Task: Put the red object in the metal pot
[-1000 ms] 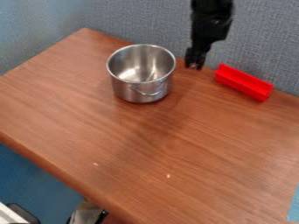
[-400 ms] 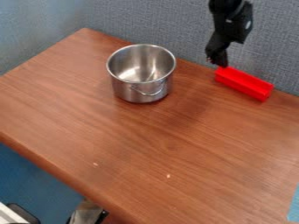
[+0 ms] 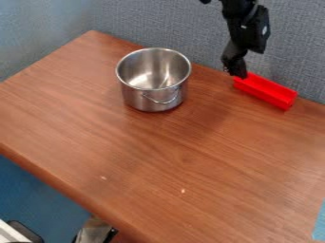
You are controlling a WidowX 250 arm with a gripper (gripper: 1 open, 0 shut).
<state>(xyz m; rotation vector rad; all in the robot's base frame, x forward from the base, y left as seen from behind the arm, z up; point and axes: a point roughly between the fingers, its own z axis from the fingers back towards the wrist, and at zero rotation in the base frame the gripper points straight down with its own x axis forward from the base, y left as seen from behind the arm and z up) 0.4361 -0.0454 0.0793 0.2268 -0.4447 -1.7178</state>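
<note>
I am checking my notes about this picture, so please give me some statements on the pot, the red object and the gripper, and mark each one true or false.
1. The metal pot stands upright on the table. True.
2. The red object is already inside the pot. False: it lies on the table, apart from the pot.
3. The gripper is at the end of the red object that is nearer to the pot. True.
4. The pot is covered with a lid. False: its top is open, and the inside can be seen.
5. The red object is standing on its end. False: it lies on its long side.
</note>
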